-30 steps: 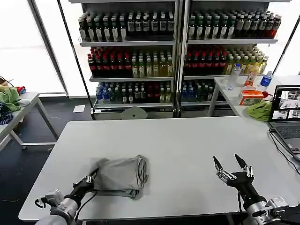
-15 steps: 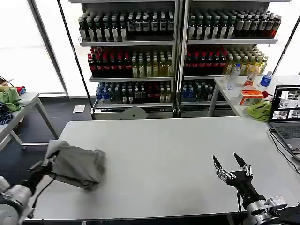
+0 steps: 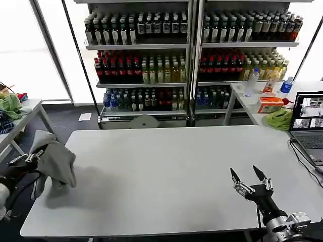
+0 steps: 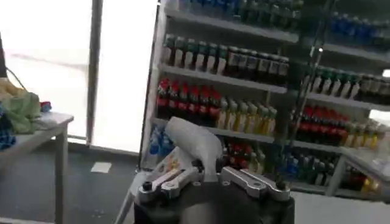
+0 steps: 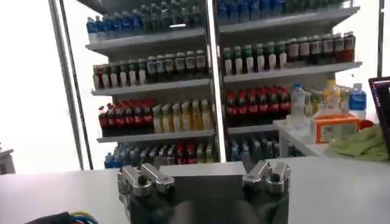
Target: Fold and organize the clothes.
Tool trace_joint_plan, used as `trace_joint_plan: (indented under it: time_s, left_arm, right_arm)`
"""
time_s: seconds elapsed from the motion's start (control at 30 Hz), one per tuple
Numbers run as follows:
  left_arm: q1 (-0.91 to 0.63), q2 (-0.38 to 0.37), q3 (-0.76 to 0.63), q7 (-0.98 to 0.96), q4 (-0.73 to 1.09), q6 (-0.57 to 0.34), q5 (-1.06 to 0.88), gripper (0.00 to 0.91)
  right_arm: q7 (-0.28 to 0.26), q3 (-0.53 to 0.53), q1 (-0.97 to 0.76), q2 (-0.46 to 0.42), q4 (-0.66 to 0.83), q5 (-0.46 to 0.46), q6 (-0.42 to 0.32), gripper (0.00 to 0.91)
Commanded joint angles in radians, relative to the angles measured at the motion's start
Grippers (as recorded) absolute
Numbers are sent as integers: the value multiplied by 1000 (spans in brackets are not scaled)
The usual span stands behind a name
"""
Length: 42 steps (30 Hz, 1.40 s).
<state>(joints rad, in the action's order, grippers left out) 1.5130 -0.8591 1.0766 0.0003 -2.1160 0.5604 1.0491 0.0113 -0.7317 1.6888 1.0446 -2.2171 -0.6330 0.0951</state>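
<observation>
A: Status?

B: Left claw [image 3: 31, 157] is clamped on the folded light grey cotton shirt [image 3: 54, 162], bundle lifted and hanging at the left edge of the white bench [image 3: 176, 176], partly past it. In the left wrist view the grey cloth [image 4: 194, 146] sits pinched between the fingers.

A: Right arm?

B: Right claw [image 3: 251, 178] parked near the front right corner, fingers spread wide, holding nothing.

A: Progress?

B: I'd say the fold is done; the bundle isn't set down yet. Placing it is what's left.

Shirt [image 3: 54, 160] hangs off table's [image 3: 181, 176] left edge; shelves [image 3: 192, 55] behind.
</observation>
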Motion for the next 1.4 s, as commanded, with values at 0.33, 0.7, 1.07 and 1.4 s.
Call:
trace_joint_plan:
  time_s: [0.33,0.7,1.07,1.4]
  left_arm:
    - [-350,-260,-996,-416,27,16,-50,0]
    - [-542,-452,-1079,-620,151,16,160,91]
    - [-576,-566,-1066,-546,186,17,113,907]
    - [-543,-516,-930,-485,103,13,158,907]
  right_arm:
    - [12,-4,15,48,-30,50,26,907]
    - [50,113,-14,82,-21,173,80,907]
    - [133,314,-176,44,1,153,281,907]
    - [183,406,-305,20,63,4,370,907]
